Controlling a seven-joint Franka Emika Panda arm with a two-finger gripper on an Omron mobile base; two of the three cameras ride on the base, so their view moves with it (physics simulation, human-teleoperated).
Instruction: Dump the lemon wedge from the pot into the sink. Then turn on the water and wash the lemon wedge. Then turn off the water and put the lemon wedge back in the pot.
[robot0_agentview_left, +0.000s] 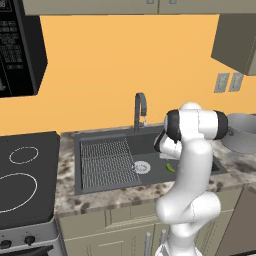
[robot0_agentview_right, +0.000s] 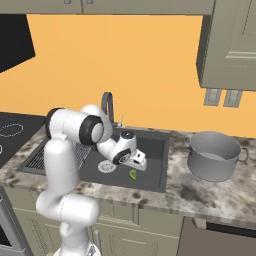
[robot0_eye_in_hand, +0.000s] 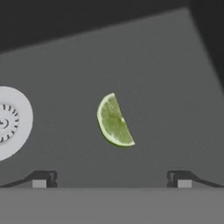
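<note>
**Op:** I have the gripper down inside the sink, jaws spread wide and released, nothing between them. Hand view: the two finger tips stand at 7 and 5 o'clock, the lemon wedge just ahead, dead centre between their lines.

**Spotter:** Wedge lying flat?

**Op:** Flat on the basin floor, cut face up, rind curving toward 9 o'clock. The drain ring sits beside it at 9, apart, not touching. Beyond, the basin's back wall at 12.

**Spotter:** How will it handle?

**Op:** My judgement: very light, soft, probably wet and slick. It sits low, so the fingers must come almost to the floor. I'd take it across the thick middle, rind against one pad, cut edge against the other; a hard squeeze may crush it or squirt it out.

**Spotter:** Farther out?

**Op:** From the right base view, the pot stands upright on the counter at 3 o'clock of the sink; the faucet rises behind. I see no stream.
</note>
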